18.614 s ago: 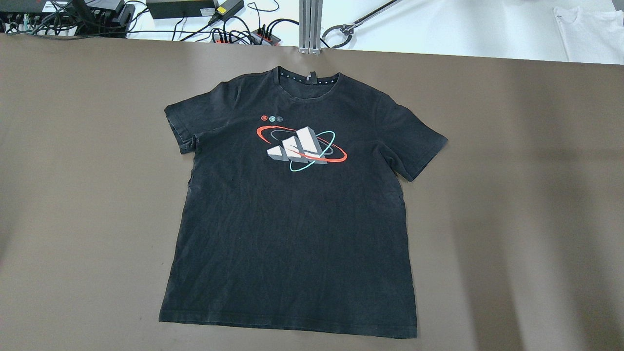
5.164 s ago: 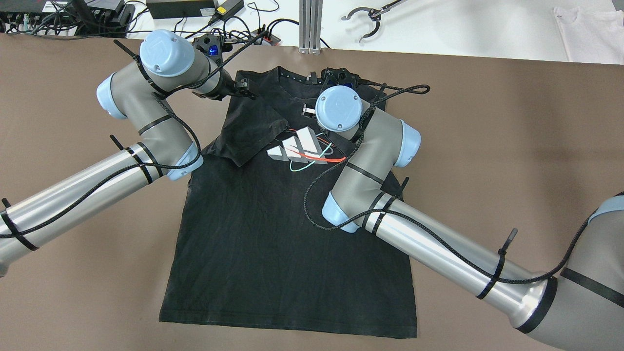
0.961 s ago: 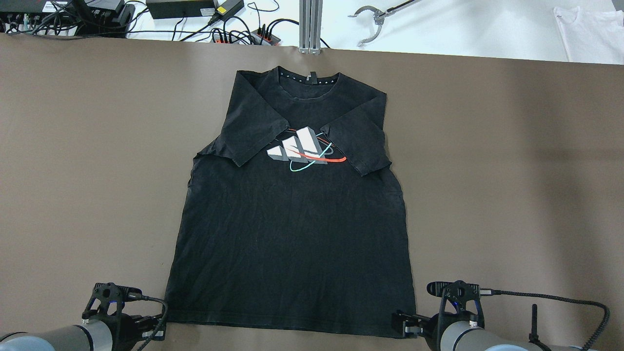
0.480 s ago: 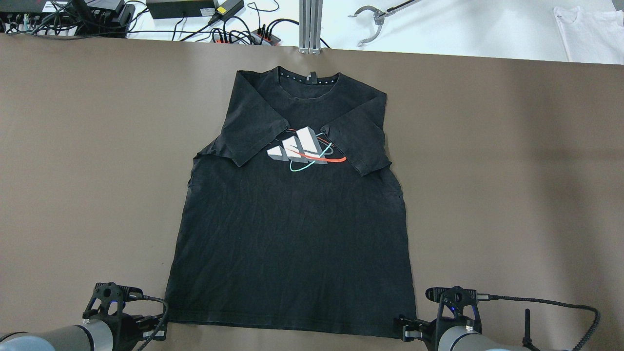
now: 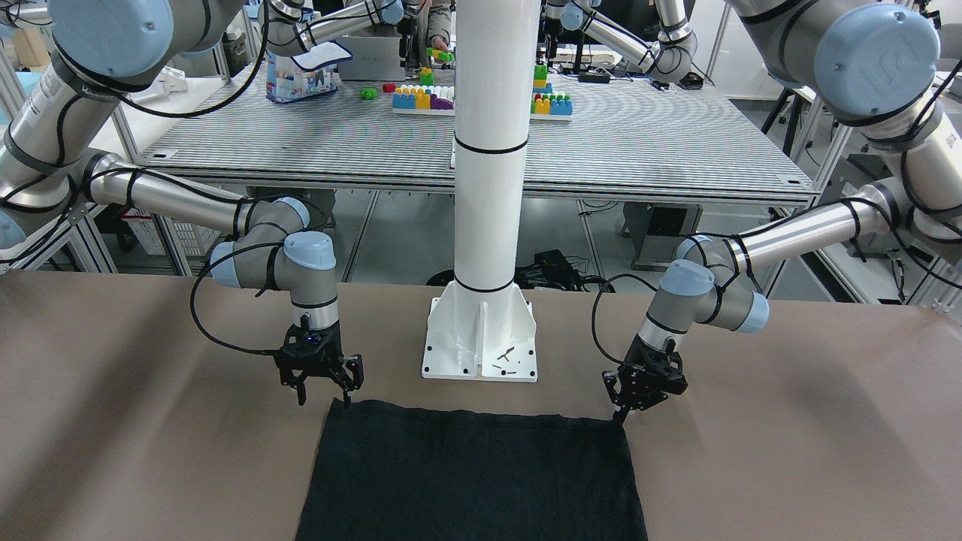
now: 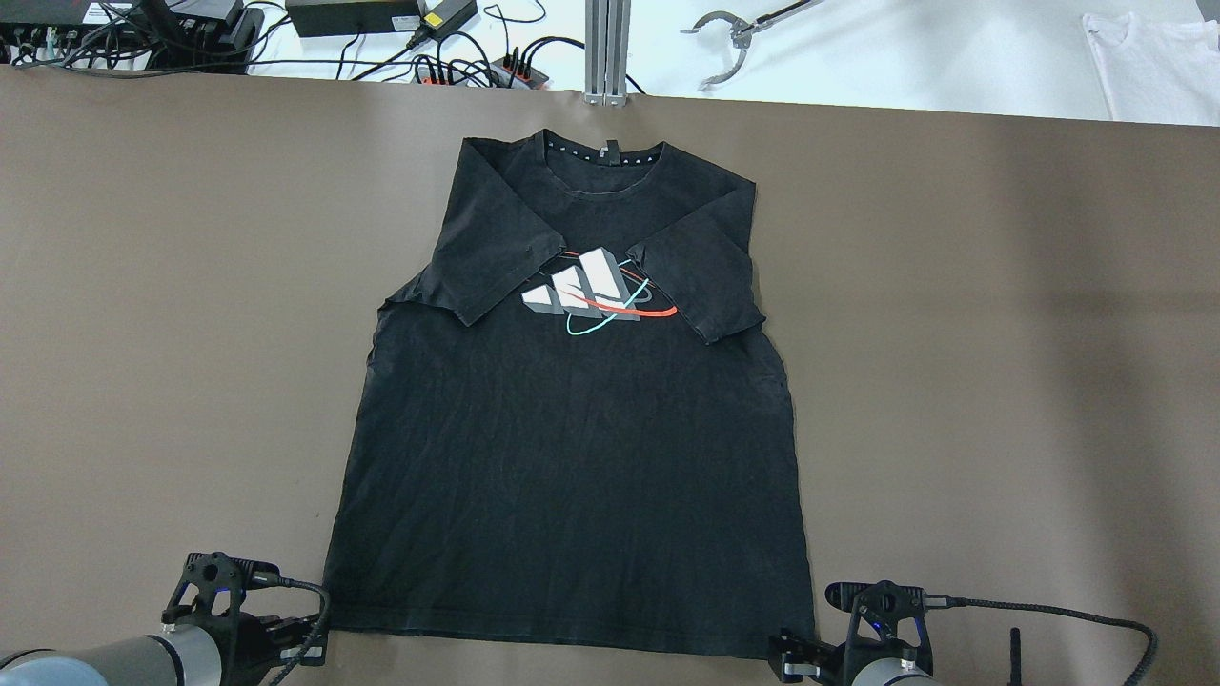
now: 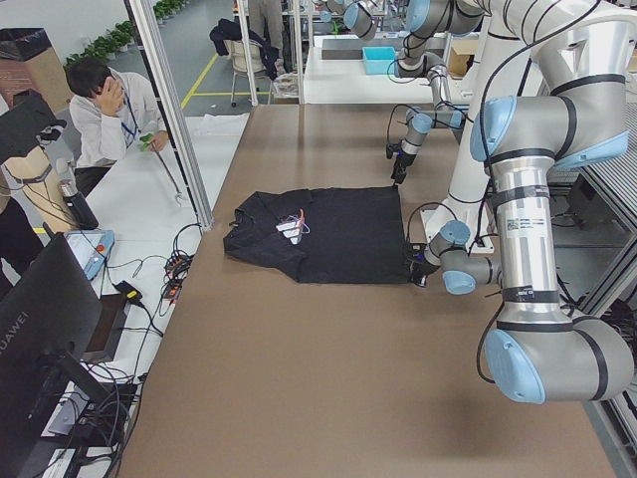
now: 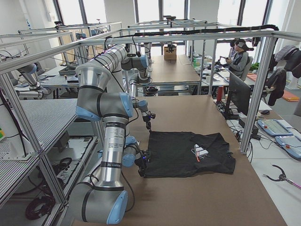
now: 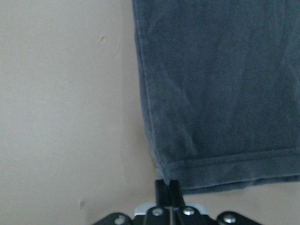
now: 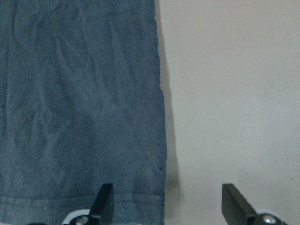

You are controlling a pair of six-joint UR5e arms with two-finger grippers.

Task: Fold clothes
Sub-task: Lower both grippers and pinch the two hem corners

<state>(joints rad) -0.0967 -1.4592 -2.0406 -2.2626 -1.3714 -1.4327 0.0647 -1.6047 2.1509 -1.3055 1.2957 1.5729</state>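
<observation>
Left gripper (image 9: 167,192) is pinched shut on the black T-shirt (image 6: 572,457) at its left hem corner. Right gripper (image 10: 168,206) is spread wide, straddling the right hem corner, low over the brown table (image 6: 953,381).

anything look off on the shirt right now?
Minor: the T-shirt lies slightly skewed, with its folded-in sleeves uneven. Left end effector is shut at its hem corner while right end effector is open.

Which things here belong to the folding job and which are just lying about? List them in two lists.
Job: black T-shirt, sleeves folded in; left gripper, jaws shut on its hem corner; right gripper, jaws open at the other corner.
Lying about: white pole; grabber tool; white garment; cables; toy bricks.
</observation>
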